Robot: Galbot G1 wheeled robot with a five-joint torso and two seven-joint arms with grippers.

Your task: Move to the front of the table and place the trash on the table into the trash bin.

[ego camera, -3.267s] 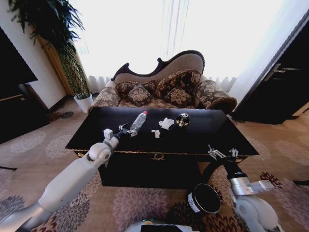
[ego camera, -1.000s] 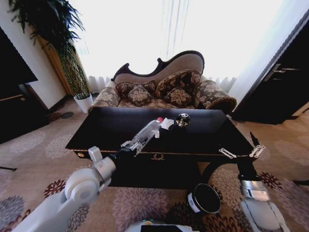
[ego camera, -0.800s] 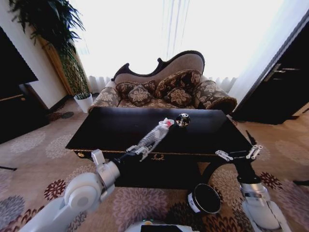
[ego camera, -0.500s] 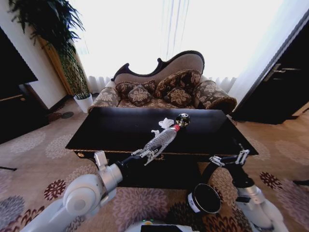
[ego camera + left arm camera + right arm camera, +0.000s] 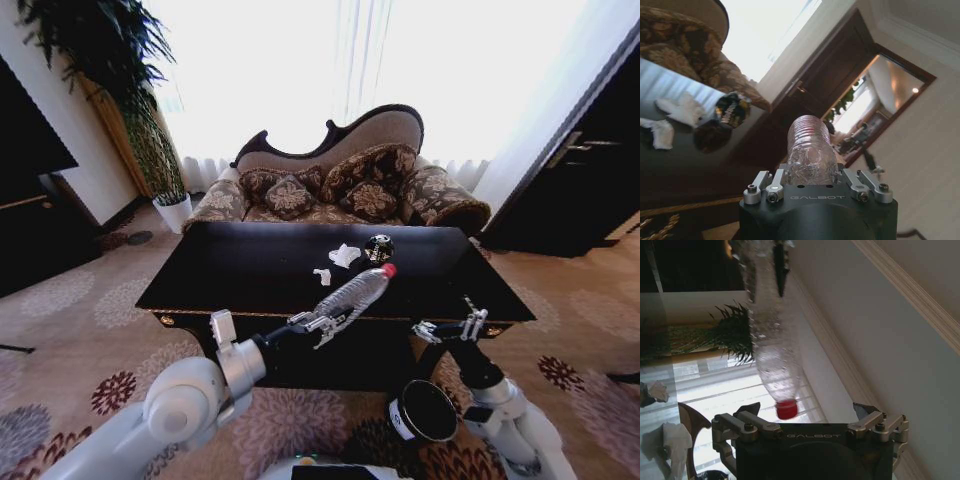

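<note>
Left gripper (image 5: 318, 325) clamped on base of clear plastic bottle (image 5: 352, 294), red cap (image 5: 388, 270) pointing up and away, held in the air over the table's front edge. Right gripper (image 5: 447, 329) fingers spread apart, empty, just right of the bottle, above the trash bin (image 5: 424, 411) on the carpet. On the black table (image 5: 240, 265): white tissue (image 5: 346, 254), small paper scrap (image 5: 322, 275), shiny dark can-like item (image 5: 378, 247), all behind the bottle.
</note>
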